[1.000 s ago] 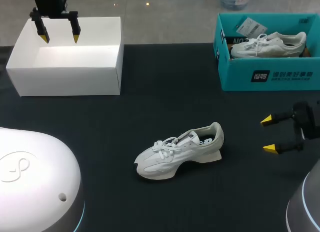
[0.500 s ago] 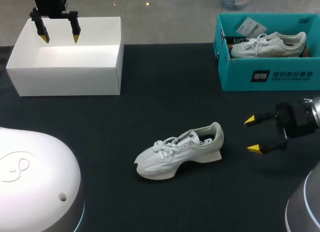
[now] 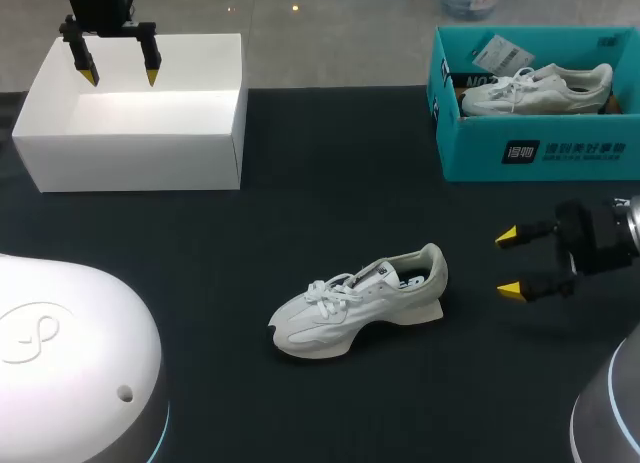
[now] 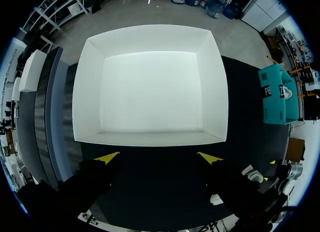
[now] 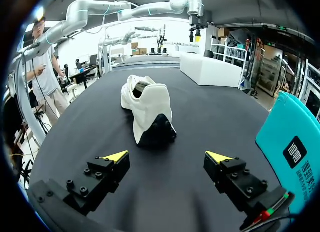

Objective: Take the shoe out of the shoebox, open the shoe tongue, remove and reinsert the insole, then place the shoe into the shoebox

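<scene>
A white sneaker (image 3: 358,300) lies on its sole in the middle of the black table, toe toward the front left, heel toward the right. My right gripper (image 3: 510,263) hovers open a short way right of the heel; in the right wrist view the sneaker (image 5: 147,113) lies ahead of the right gripper (image 5: 165,155), heel first. The white shoebox (image 3: 132,113) stands empty at the back left. My left gripper (image 3: 120,76) hangs open above its back part; in the left wrist view the shoebox (image 4: 150,86) lies beneath the left gripper (image 4: 158,156).
A teal shoebox (image 3: 538,148) at the back right holds another white shoe (image 3: 537,88) with a tag. It shows beside my right gripper as a teal wall (image 5: 296,142). Black tabletop (image 3: 250,233) lies bare between the boxes and the sneaker.
My right gripper moved left toward the sneaker's heel, then drew back slightly to the right. The left arm and the sneaker have not moved.
</scene>
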### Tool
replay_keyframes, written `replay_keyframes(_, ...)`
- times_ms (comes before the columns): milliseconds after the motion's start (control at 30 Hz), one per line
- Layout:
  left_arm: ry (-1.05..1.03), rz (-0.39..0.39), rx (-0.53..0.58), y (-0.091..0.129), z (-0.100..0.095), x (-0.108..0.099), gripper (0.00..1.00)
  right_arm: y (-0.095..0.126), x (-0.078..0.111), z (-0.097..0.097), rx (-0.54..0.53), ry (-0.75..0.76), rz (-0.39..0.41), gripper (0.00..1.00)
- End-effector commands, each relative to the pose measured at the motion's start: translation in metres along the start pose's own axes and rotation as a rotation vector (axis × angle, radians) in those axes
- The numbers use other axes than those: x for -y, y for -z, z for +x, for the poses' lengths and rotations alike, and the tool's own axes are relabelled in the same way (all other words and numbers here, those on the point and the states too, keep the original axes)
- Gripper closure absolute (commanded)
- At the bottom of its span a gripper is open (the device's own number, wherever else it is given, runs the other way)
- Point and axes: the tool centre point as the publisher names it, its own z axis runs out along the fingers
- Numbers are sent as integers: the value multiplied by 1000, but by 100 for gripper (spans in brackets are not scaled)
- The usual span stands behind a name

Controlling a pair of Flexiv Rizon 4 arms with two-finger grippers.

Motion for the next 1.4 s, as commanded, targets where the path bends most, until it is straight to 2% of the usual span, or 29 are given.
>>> replay_keyframes(33, 0, 0, 0, 0, 0, 0, 0, 25, 6, 21, 61, -3, -29, 0)
replay_keyframes(267, 0, 0, 0, 0, 0, 0, 0, 46, 14, 21, 31, 44, -91, 0)
replay_keyframes(433, 0, 0, 0, 0, 0, 0, 0, 56, 19, 16, 1, 49, -67, 0)
replay_keyframes(933, 0, 0, 0, 0, 0, 0, 0, 46, 17, 12, -28, 44, -76, 0)
replay_keyframes(1400, 0, 0, 0, 0, 0, 0, 0, 46, 16, 13, -27, 33, -63, 0)
